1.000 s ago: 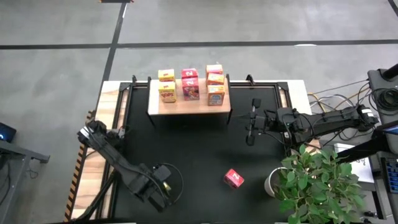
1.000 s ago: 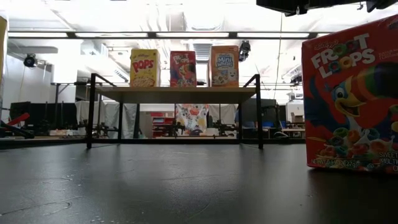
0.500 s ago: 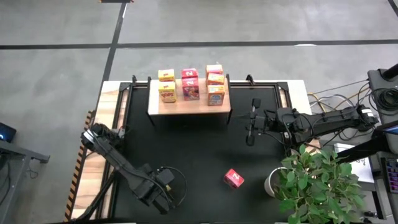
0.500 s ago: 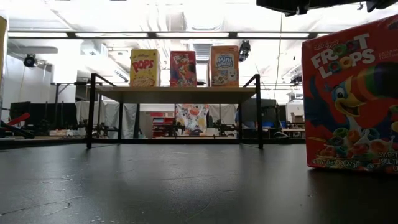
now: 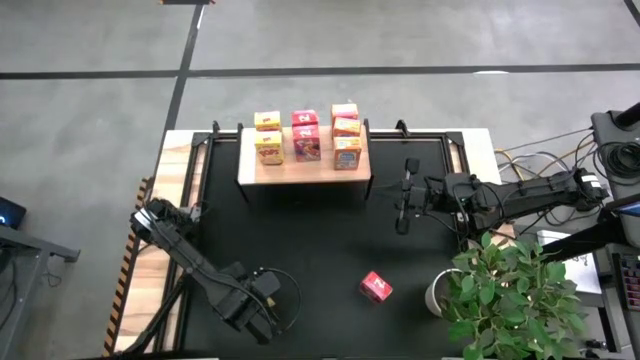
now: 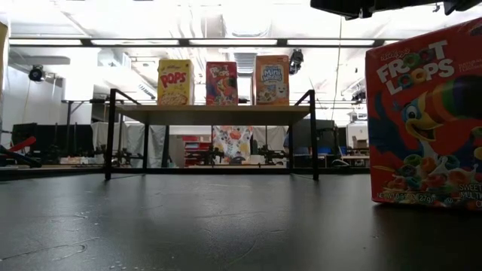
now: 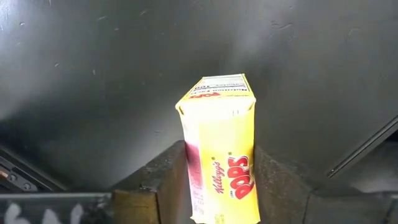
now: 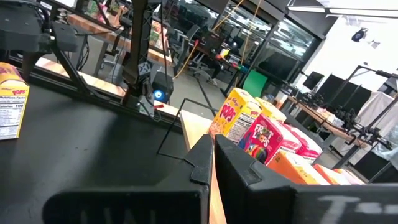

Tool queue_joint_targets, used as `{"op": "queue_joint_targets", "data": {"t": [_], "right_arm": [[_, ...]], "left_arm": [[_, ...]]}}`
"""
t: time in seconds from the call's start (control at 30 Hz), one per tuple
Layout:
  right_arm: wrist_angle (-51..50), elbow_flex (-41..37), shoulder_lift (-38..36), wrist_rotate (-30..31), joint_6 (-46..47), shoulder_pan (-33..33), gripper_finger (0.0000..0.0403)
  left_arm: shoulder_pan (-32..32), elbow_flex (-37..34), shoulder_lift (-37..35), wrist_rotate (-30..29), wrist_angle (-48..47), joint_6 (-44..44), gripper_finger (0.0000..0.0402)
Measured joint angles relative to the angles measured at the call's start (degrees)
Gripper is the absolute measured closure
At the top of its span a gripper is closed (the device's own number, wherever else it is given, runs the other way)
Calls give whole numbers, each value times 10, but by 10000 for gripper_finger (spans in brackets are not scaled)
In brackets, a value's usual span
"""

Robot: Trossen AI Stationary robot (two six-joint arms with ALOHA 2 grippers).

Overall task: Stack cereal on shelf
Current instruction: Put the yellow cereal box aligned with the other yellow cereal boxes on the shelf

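Observation:
The shelf, a light wood block on black legs, stands at the mat's far side. It carries yellow, pink-red and orange cereal boxes in short rows. One pink-red box rests alone on the mat, near right. My left gripper points down at the near left, shut on a yellow Pops box, which the gripper hides in the high view. My right gripper hangs level and shut, right of the shelf, holding nothing. My left gripper pinches the yellow box between its two fingers, which lie flat against its two opposite broad sides. The fingers come from above, pointing down. The printed Pops top faces the wrist camera. Whether the box's far end is on the mat I cannot tell.
A black mat covers the wooden table. A potted plant stands at the near right corner, close to the lone pink-red box. Cables and equipment lie beyond the right edge. Open mat stretches between the shelf and the near edge.
My left gripper has rolled a little about its downward axis and settled over the near left of the mat. The boxes on the shelf and the lone pink-red box have stayed put.

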Motion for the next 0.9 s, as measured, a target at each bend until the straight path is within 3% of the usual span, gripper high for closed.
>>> {"op": "queue_joint_targets", "data": {"t": [0.3,0.67,0.9], "right_arm": [[-2,0,0,0,0,0,394],[-8,0,0,0,0,0,394],[-8,0,0,0,0,0,394]], "left_arm": [[1,0,0,-44,-4,12,249],[1,-40,0,-56,8,0,195],[1,-46,0,-55,12,18,213]]}}
